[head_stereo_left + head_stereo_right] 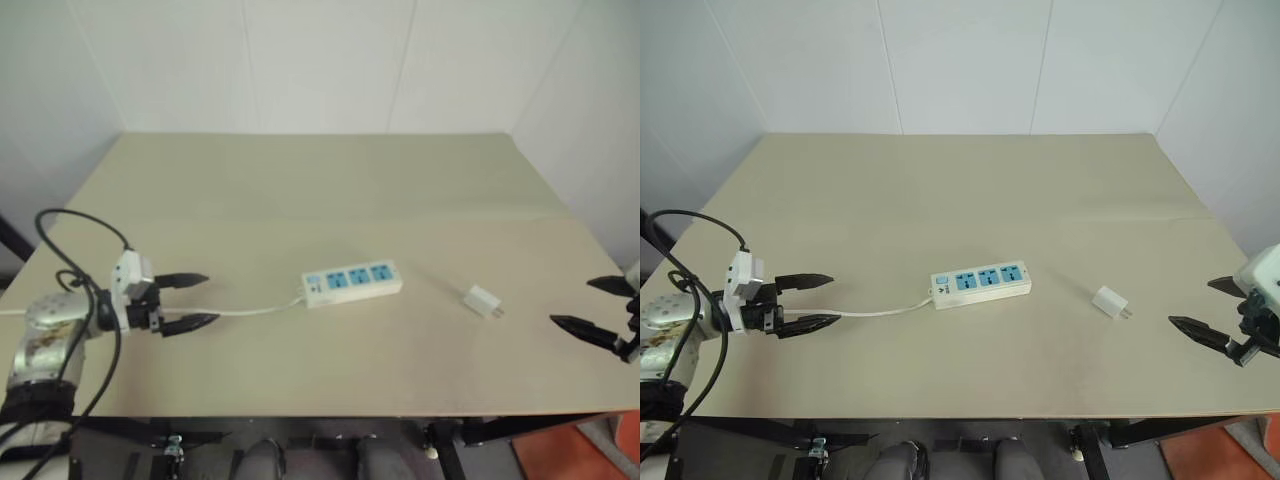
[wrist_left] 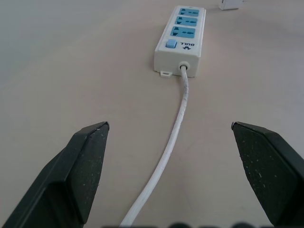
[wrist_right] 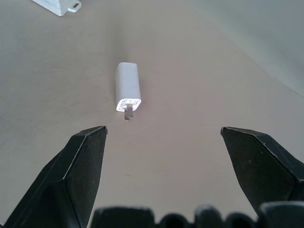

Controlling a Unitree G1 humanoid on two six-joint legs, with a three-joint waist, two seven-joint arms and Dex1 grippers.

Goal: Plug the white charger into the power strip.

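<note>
Right gripper (image 1: 1205, 312) gapes near table's (image 1: 970, 180) right edge.

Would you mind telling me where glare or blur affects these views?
Right wrist view: the white charger glares at its pronged end; the near black fingers look soft. Left wrist view: the power strip is sharp. Head views: even light, faint shadows.

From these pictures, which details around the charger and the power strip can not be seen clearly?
- Charger, right wrist view: its prongs point toward the camera and overlap, so their number is unclear; in the head views they are too small.
- Power strip, head views: the printed mark beside the blue switch is too small to read.
- Cord, left wrist view: cut off by the picture's edge between the open left tool fingers; its far end is unseen.
</note>
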